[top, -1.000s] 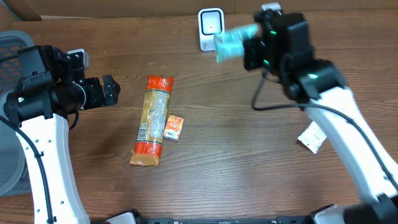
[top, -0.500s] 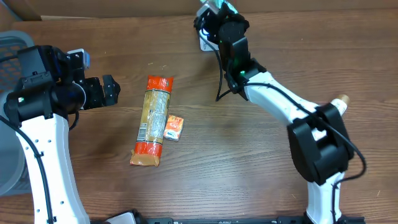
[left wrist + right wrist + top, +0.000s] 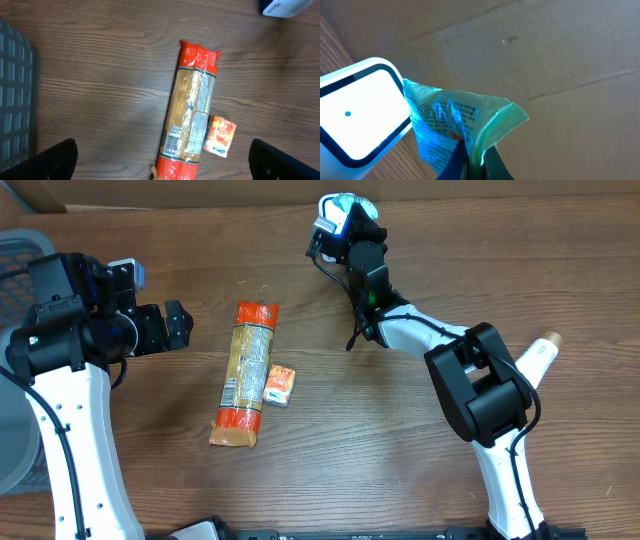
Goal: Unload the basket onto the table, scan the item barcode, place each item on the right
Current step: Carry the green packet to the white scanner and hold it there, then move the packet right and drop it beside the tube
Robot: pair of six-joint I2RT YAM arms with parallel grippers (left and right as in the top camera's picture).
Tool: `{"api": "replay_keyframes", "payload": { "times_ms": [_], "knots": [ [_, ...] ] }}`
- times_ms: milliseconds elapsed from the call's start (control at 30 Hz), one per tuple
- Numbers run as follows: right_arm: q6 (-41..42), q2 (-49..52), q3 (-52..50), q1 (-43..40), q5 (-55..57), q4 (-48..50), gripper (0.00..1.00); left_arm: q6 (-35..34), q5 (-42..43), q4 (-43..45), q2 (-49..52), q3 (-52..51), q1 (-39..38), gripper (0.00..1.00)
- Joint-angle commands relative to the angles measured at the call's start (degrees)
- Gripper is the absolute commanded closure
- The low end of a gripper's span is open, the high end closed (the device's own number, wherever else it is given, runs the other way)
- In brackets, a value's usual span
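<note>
Plastic, pale teal and crinkled, with blue print and a touch of red: that is your packet (image 3: pixel 451 121). The right gripper (image 3: pixel 471 156) has it pinched at the lower edge, fingers closed tight on it. You'll find it at 12 o'clock held up above the table (image 3: pixel 400 450), at the 3 o'clock side of the white scanner (image 3: pixel 357 117), its corner overlapping the scanner's rim in the wrist view. Your left gripper (image 3: pixel 172 327) hangs wide open at 9 o'clock, apart from the pasta bag (image 3: pixel 245 375) and the small orange box (image 3: pixel 279 385).
</note>
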Motion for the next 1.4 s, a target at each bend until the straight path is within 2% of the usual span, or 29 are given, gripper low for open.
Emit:
{"api": "replay_keyframes", "payload": {
  "times_ms": [0,800,1033,1233,1367],
  "knots": [
    [-1.3,-0.9,0.9,-0.2,-1.3,1.3,0.96,1.3,0.7,0.0,-1.0,1.1,-0.3,0.0],
    [-1.2,-0.8,0.9,-1.0,-1.7,-0.1,0.96,1.3,0.7,0.0,-1.0,1.1,-0.3,0.0],
    [-1.0,-1.8,0.9,-0.6,1.6,0.3,0.96,1.3,0.7,0.0,-1.0,1.1,-0.3,0.0],
    [6.1,-8.0,0.9,0.3,4.2,-4.9,0.96,1.3,0.7,0.0,-1.0,1.1,-0.3,0.0],
    [12.9,-16.1,0.9,1.8,4.3,-17.0,0.96,1.3,0.7,0.0,-1.0,1.1,-0.3,0.0]
  ]
}}
